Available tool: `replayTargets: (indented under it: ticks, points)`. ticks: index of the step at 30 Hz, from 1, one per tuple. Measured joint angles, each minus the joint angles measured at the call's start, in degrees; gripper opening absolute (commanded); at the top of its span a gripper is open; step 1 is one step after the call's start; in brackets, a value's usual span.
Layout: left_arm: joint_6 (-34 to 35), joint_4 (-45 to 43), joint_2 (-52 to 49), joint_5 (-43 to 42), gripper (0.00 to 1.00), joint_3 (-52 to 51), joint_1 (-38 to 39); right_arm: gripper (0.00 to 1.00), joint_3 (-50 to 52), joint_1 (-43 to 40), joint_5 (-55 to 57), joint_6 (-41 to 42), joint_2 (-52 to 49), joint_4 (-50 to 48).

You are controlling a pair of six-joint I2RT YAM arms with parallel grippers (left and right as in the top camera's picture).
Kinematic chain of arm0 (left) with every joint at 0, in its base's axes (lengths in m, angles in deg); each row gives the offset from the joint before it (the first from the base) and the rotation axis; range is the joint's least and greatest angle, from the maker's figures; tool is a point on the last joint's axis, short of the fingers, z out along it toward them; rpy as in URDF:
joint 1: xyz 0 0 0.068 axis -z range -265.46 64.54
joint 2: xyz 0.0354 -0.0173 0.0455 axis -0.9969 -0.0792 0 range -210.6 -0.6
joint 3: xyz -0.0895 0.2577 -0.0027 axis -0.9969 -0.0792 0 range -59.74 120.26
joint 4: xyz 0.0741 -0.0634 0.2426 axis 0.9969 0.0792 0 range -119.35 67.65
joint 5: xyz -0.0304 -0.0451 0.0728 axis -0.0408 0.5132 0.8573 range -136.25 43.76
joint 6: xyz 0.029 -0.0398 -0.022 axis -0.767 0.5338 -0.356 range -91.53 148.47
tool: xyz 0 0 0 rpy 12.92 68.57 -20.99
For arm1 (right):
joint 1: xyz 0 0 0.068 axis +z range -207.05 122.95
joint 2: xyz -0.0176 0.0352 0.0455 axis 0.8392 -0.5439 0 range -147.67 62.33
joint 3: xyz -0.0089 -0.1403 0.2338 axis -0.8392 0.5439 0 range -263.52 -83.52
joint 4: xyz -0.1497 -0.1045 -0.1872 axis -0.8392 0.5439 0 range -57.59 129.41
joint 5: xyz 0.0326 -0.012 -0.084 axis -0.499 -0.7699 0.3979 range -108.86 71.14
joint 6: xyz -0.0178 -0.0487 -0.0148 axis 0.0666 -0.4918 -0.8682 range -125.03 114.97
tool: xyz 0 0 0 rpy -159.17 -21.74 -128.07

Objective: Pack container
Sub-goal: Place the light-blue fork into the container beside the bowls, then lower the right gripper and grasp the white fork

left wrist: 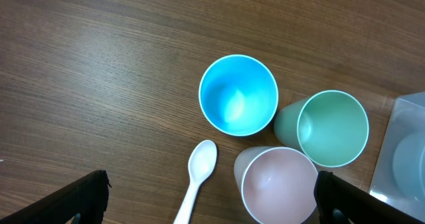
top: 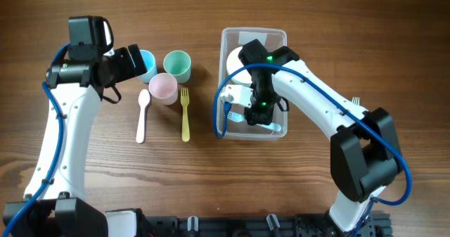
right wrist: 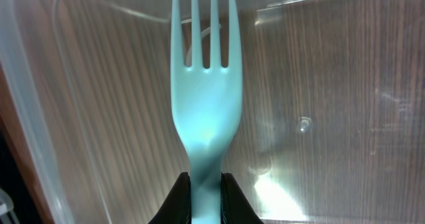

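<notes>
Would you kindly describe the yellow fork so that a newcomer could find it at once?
Start at the clear rectangular plastic container on the wooden table. Just left of it, outside, lies the yellow plastic fork, parallel to a white plastic spoon. It is the only yellow thing; the light blue plastic fork is held inside the container.

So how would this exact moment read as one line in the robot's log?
right tool: shut on fork, in container | left tool: open near blue cup
</notes>
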Motion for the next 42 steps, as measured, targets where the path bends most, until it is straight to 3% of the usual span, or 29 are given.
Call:
replayTargets:
  ticks: [2,5,9,10,11,14,16,19,22,28,34,38,42]
  points:
    - [0.0,0.0,0.0,0.0,1.00,0.0,0.0,0.04,0.0,0.0,0.2,-0.4,0.0,0.4]
    - [0.0,0.0,0.0,0.0,1.00,0.0,0.0,0.30,0.0,0.0,1.6,-0.1,0.0,0.2]
    - [0.0,0.0,0.0,0.0,1.00,0.0,0.0,0.35,-5.6,0.0,3.9,7.0,0.0,0.9]
    - [0.0,0.0,0.0,0.0,1.00,0.0,0.0,0.34,-7.1,0.0,3.9,8.3,0.1,1.2]
    - [0.0,0.0,0.0,0.0,1.00,0.0,0.0,0.26,-10.8,0.0,3.9,10.6,0.3,2.4]
    - [0.0,0.0,0.0,0.0,1.00,0.0,0.0,0.35,-14.8,-0.3,4.2,17.0,2.0,4.0]
    - [0.0,0.0,0.0,0.0,1.00,0.0,0.0,0.41,-17.0,-3.9,3.9,27.9,6.0,3.8]
    - [0.0,0.0,0.0,0.0,1.00,0.0,0.0,0.47,-17.5,-17.9,3.4,42.0,10.8,4.7]
    - [0.0,0.0,0.0,0.0,1.00,0.0,0.0,0.57,-17.0,-30.1,3.4,48.7,11.1,5.9]
    - [0.0,0.0,0.0,0.0,1.00,0.0,0.0,0.61,-2.1,-44.4,3.7,50.7,11.2,3.5]
    - [0.0,0.0,0.0,0.0,1.00,0.0,0.0,0.61,15.7,-45.0,10.5,51.1,11.2,-10.2]
    - [0.0,0.0,0.0,0.0,1.00,0.0,0.0,0.50,19.2,-45.2,14.0,52.5,11.2,-13.9]
    - [0.0,0.0,0.0,0.0,1.00,0.0,0.0,0.48,19.3,-45.2,15.7,54.2,10.6,-14.4]
